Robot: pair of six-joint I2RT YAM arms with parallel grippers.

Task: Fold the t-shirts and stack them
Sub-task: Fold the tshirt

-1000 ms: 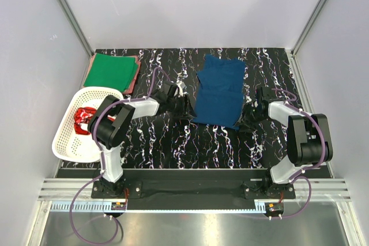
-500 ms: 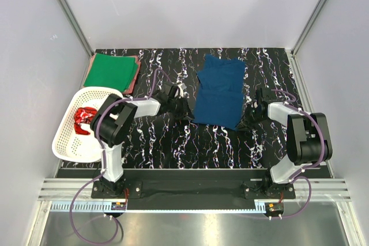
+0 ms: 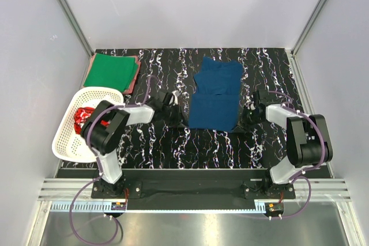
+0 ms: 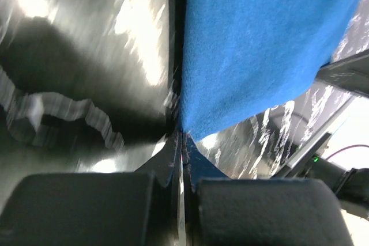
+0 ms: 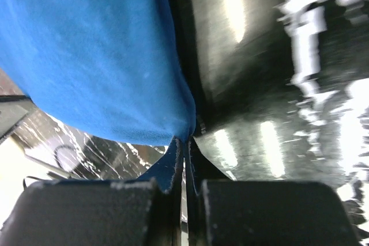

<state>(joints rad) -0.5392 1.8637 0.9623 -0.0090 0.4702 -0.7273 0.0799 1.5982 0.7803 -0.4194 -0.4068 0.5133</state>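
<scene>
At the centre of the table (image 3: 161, 142), the navy t-shirt (image 3: 214, 99) lies partly folded, its near corners clamped in the closed left gripper (image 4: 180, 139) and right gripper (image 5: 185, 142). Both bites look thin, so an uneven lift could slip a corner and skew the fold. Upper left, a green t-shirt (image 3: 111, 70) tops a reddish-pink t-shirt (image 3: 134, 82) beside the white basket (image 3: 58, 139) holding a red t-shirt (image 3: 83, 120), none of them in the way.

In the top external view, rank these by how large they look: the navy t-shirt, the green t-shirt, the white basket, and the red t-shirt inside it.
Largest, not ranked against each other: navy t-shirt and white basket. They look about alike, and the basket is partly covered.
Next: green t-shirt.
Smallest: red t-shirt, bunched and partly hidden.
</scene>
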